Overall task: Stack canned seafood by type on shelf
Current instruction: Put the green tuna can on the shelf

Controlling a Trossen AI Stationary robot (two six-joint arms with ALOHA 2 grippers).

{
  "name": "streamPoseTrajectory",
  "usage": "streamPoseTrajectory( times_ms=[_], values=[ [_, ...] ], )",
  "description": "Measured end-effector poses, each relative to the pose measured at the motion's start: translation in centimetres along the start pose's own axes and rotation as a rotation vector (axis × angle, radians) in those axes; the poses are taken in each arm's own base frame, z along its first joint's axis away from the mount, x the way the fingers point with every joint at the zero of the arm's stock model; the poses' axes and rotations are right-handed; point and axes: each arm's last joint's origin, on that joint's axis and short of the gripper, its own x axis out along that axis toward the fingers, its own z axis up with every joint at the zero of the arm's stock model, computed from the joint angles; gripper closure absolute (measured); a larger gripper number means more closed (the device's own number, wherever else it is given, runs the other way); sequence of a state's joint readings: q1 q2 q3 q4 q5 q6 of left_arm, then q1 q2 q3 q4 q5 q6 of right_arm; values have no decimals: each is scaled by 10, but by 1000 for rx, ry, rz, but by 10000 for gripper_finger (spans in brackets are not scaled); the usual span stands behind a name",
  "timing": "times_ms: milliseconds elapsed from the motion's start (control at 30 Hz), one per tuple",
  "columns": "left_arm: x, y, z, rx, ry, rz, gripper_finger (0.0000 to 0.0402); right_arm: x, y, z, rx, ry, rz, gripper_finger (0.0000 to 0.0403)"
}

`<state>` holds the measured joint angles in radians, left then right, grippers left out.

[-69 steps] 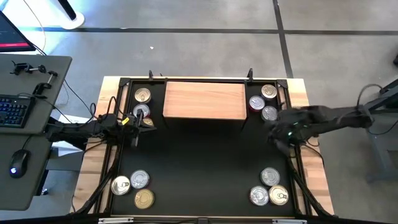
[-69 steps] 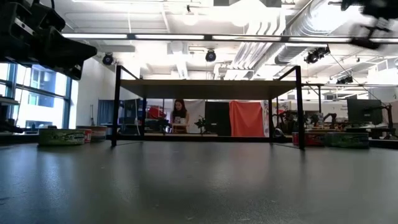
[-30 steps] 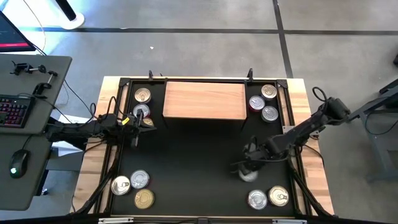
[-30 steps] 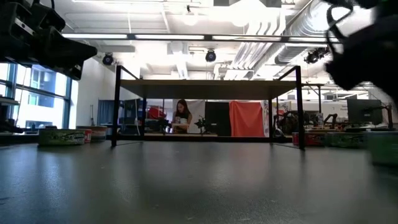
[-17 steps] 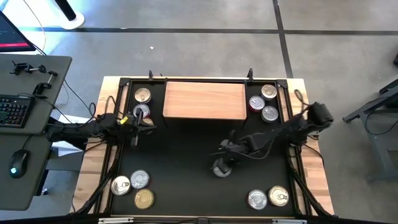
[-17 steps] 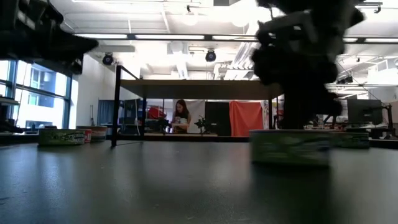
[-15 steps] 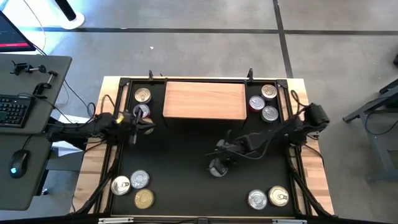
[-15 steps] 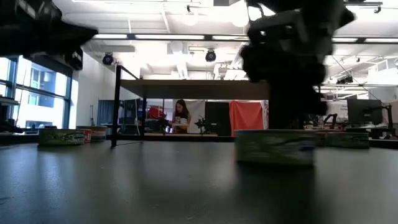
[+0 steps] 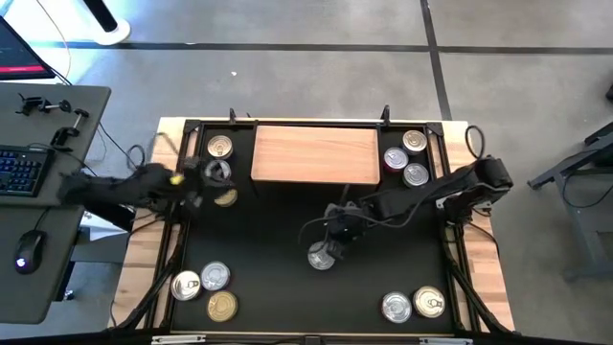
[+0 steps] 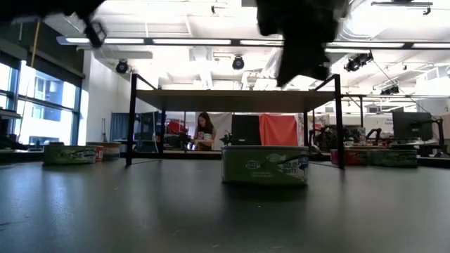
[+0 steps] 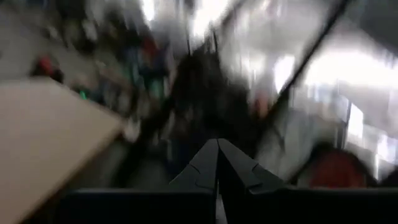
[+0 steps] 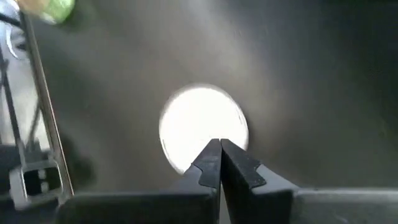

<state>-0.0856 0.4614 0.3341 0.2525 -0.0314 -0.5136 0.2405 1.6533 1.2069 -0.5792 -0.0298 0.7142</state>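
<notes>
Shelf (image 9: 315,154) sits at 12 o'clock on the black mat (image 9: 278,287), its wooden top bare – nothing stacked yet. Change since a second ago: the right arm has swept from the 4 o'clock corner toward mat centre, pushing one tin along; the right gripper (image 9: 330,233) now hangs just above that tin (image 9: 321,257), jaws pressed together, not pinching it – in the low view the tin stands free on the mat with the gripper clear overhead. So the can has been slid, not carried; my read is a repositioning for a proper pickup, and the grab is still to do. Left gripper (image 9: 192,172), parked steady at 9 o'clock until half a second ago, is now in fast motion, blurred; its wrist view shows fingers closed, holding nothing. The tin: short, round, bright silver lid, green-and-white label round the side. Other tins wait in clusters at 10 (image 9: 219,147), 2 (image 9: 414,142), 7 (image 9: 215,277) and 5 o'clock (image 9: 428,303).
</notes>
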Motion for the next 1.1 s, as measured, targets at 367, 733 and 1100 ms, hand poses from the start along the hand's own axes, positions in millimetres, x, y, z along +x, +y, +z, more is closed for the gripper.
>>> streamPoseTrajectory(
  times_ms=[367, 733, 1100],
  values=[
    [135, -4, -62, 452, 720, -20, 401, 19, -16, -55, 217, 92, 75, 403],
    [192, 14, -121, 695, 784, -93, 401, 46, -35, -85, 264, 18, 57, 403],
    [214, 18, -165, 642, 896, -78, 401, 54, -44, -92, 204, -93, 118, 403]
  ],
)
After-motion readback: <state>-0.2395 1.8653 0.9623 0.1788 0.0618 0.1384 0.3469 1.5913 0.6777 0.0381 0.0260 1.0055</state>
